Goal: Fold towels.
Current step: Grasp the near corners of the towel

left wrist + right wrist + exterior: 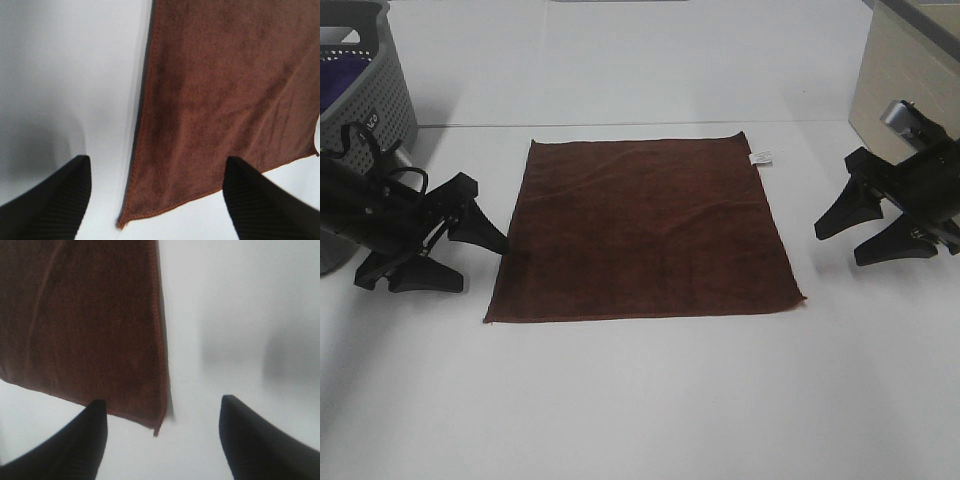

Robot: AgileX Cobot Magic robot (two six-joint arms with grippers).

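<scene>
The dark reddish-brown towel (645, 230) lies flat and spread open in the middle of the white table, with its small white tag (760, 157) at the far right corner. My left gripper (482, 265) is open and empty, just off the towel's left edge near the front left corner. In the left wrist view the towel (225, 100) and that corner lie between the open fingers (50, 210). My right gripper (837, 247) is open and empty, a little to the right of the towel's right edge. In the right wrist view the towel (85, 315) and its corner show between the fingers (75, 445).
A grey perforated basket (370, 110) holding a purple cloth (340, 75) stands at the far left behind my left arm. A beige box (900, 80) stands at the far right. The white table (640, 400) stretches in front of the towel.
</scene>
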